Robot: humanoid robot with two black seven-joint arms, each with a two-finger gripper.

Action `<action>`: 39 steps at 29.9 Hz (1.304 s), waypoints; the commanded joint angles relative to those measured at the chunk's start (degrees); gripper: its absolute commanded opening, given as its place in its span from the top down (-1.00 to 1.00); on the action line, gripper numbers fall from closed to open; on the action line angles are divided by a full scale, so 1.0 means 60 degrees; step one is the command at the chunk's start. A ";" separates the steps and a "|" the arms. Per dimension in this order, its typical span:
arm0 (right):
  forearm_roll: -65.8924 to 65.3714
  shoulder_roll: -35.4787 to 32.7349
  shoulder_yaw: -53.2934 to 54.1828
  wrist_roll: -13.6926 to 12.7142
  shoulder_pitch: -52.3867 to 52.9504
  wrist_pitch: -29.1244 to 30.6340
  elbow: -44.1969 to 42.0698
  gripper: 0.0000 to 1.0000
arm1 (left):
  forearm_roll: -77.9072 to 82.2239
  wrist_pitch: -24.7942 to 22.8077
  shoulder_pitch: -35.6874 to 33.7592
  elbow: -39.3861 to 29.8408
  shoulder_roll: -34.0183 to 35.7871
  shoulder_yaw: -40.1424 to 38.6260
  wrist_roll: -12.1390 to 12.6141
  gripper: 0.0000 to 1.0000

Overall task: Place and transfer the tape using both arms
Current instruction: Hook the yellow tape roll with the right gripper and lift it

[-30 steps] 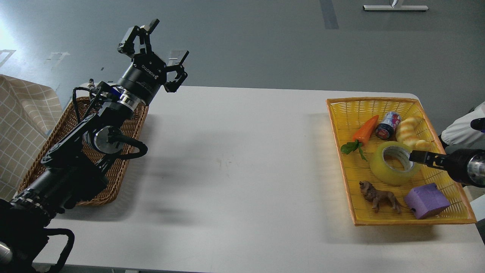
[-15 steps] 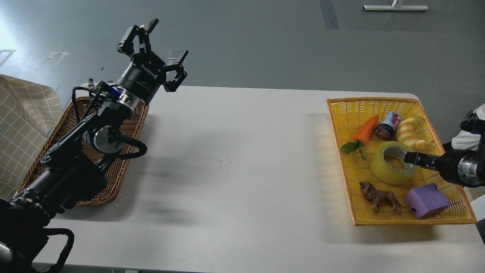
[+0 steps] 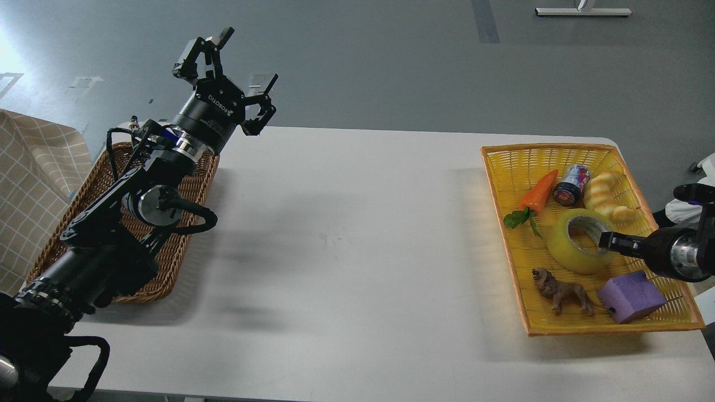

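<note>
The tape (image 3: 563, 251), a translucent yellow roll with a pale core, lies flat in the yellow basket (image 3: 550, 147) at the table's right. My right gripper (image 3: 608, 242) comes in from the right edge, and its dark tip sits at the roll's right rim, touching it. Its fingers cannot be told apart. My left gripper (image 3: 240, 75) is open and empty, raised high over the table's far left corner, far from the tape.
The yellow basket also holds a toy carrot (image 3: 537, 191), a can (image 3: 571, 183), a bread toy (image 3: 604, 194), a toy lion (image 3: 561, 289) and a purple block (image 3: 630, 296). A brown wicker basket (image 3: 86, 192) sits under my left arm. A checked cloth (image 3: 33, 184) lies at far left.
My right gripper has drawn down and closer to the tape's right rim. The yellow basket and its contents have shifted slightly to the right. The left arm has not moved.
</note>
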 commanded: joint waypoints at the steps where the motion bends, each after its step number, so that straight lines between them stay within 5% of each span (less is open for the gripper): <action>1: 0.0001 0.0080 -0.0006 -0.0011 0.0012 0.0002 -0.0008 0.64 | 0.0001 0.0000 0.0000 0.0000 -0.0027 0.0000 0.0004 -0.95; 3: 0.0001 0.0080 -0.0006 -0.0011 0.0056 0.0002 -0.0008 0.99 | 0.0001 0.0000 0.0000 0.0000 -0.0028 0.0000 0.0004 -0.96; 25: 0.0719 -0.1179 0.0580 -0.0011 0.1667 0.0002 0.2760 1.00 | 0.0001 0.0000 -0.0014 0.0000 0.0016 -0.0029 0.0004 -0.96; 39: 0.0572 0.1881 -0.0473 -0.0114 0.3029 0.0002 0.1926 1.00 | 0.0001 0.0000 -0.0146 0.0000 -0.0013 -0.0044 0.0004 -0.96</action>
